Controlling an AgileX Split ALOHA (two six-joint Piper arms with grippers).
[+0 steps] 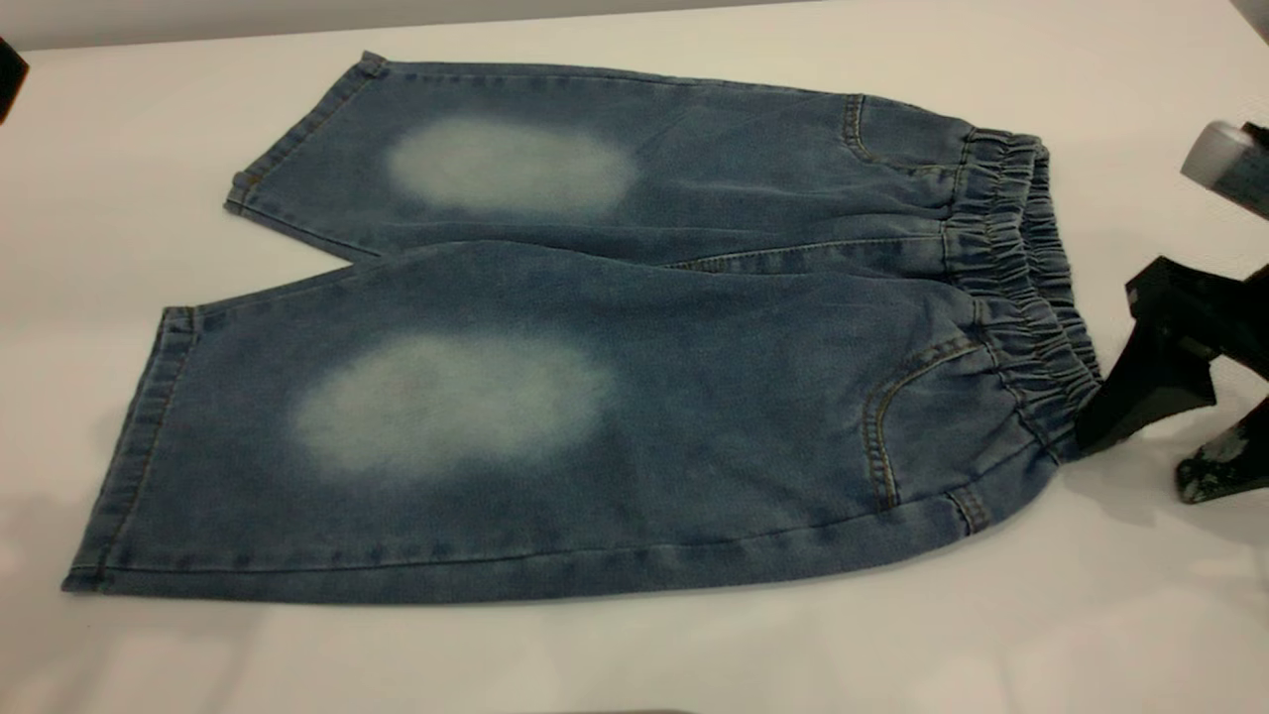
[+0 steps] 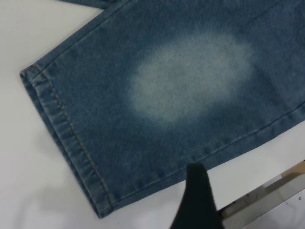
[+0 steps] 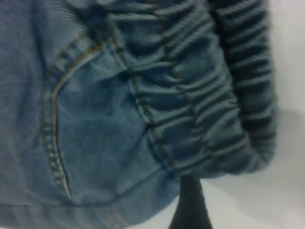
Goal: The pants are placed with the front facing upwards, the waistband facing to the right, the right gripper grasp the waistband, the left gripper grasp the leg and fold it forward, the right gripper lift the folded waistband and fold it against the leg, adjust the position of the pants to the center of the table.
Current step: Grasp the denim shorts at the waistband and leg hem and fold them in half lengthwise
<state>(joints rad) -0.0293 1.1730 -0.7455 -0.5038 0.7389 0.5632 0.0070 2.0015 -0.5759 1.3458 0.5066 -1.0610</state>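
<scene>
The blue denim pants (image 1: 615, 397) lie flat on the white table (image 1: 694, 654), front up, both legs spread towards the left. The ruched waistband (image 1: 1021, 288) is at the right. My right gripper (image 1: 1140, 461) is open at the waistband's near corner: one black finger (image 1: 1130, 397) touches the gathered edge and the other (image 1: 1214, 471) rests on the table apart from it. The right wrist view shows that finger (image 3: 190, 205) at the waistband (image 3: 205, 95) beside the pocket seam. In the left wrist view, one left gripper finger (image 2: 198, 200) hovers just off the far leg (image 2: 157, 95), a metal piece beside it.
A black part of the left arm (image 1: 8, 74) shows at the far left edge. A metal rail (image 2: 267, 195) runs along the table edge close to the left gripper's finger. Bare tabletop surrounds the pants on all sides.
</scene>
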